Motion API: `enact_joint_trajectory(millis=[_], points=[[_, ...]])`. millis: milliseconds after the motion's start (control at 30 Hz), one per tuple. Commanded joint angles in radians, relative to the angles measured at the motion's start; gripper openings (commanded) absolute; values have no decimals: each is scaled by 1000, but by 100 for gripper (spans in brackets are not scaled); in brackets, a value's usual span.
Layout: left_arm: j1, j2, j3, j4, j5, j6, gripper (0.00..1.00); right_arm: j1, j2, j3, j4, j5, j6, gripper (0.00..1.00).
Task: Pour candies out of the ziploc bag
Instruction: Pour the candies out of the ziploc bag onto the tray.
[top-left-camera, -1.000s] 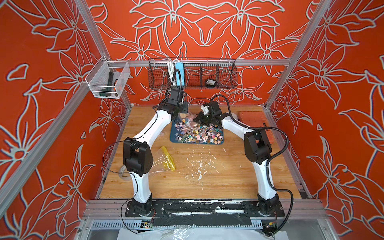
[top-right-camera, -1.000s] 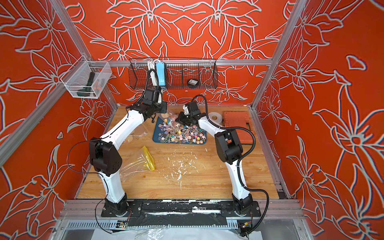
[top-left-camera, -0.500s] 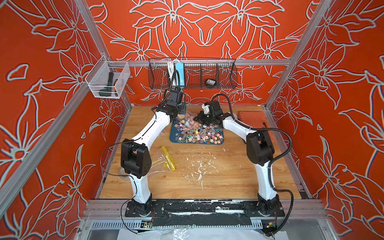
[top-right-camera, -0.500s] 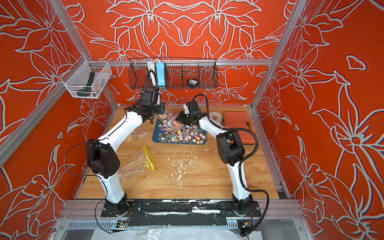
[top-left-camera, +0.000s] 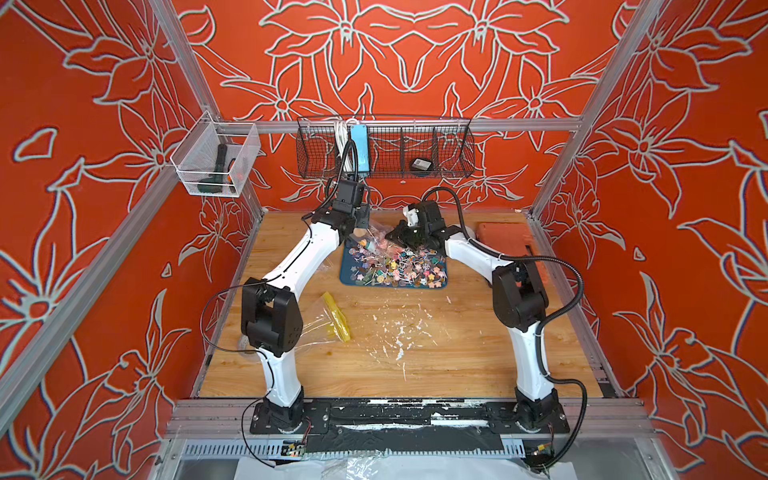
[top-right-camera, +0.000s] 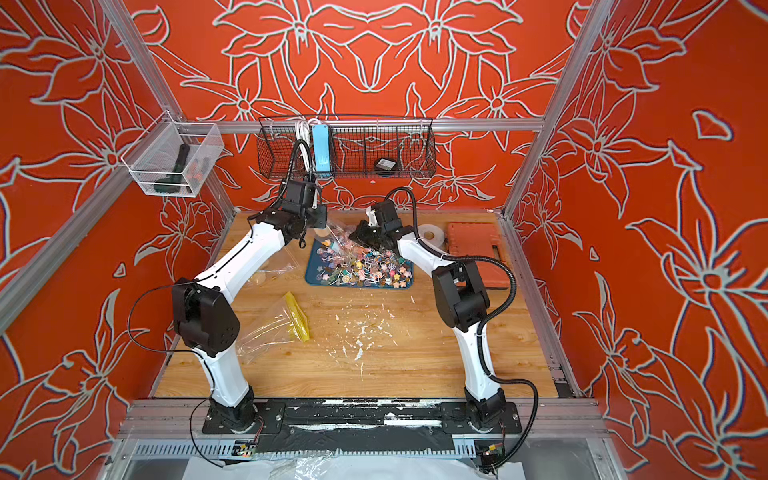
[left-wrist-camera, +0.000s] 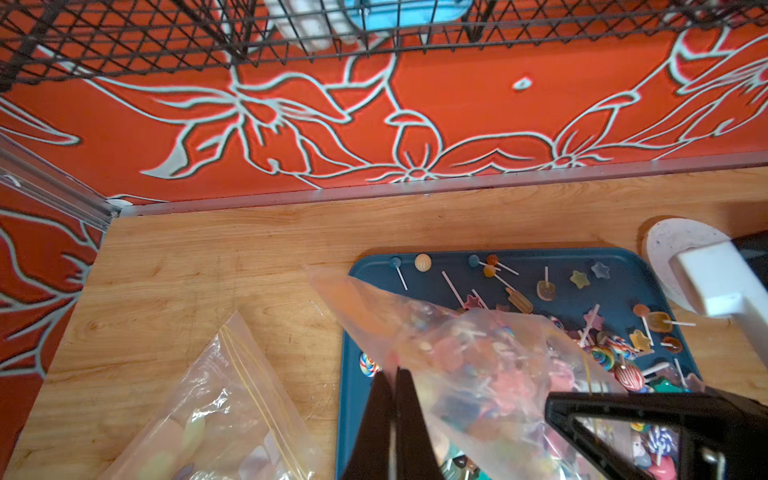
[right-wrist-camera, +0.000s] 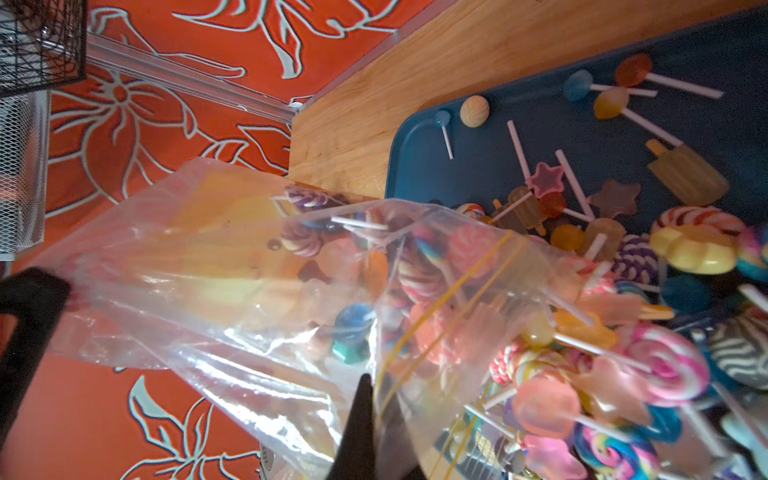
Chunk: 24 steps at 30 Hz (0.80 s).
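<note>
Above the far left corner of the blue tray a clear ziploc bag hangs tilted, its yellow-lined mouth toward the tray. My left gripper is shut on the bag near its closed end. My right gripper is shut on the bag close to the mouth. Several candies still lie inside the bag near the mouth. Many more candies cover the tray.
An empty bag with a yellow strip lies front left. Another bag lies left of the tray. A white tape roll and an orange case sit right of the tray. Above the back edge hangs a wire basket. White scraps litter the middle.
My left wrist has barely moved. The right gripper has barely shifted.
</note>
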Motion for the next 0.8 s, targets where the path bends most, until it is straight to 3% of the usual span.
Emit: enact_joint_trajectory(millis=[0,767], points=[[24,-64,13,51,-67,18,0,8,48,23,-22,-15,13,2],[29,-98,18,51,-30,9,0,21,57,5,-3,-6,11,1]])
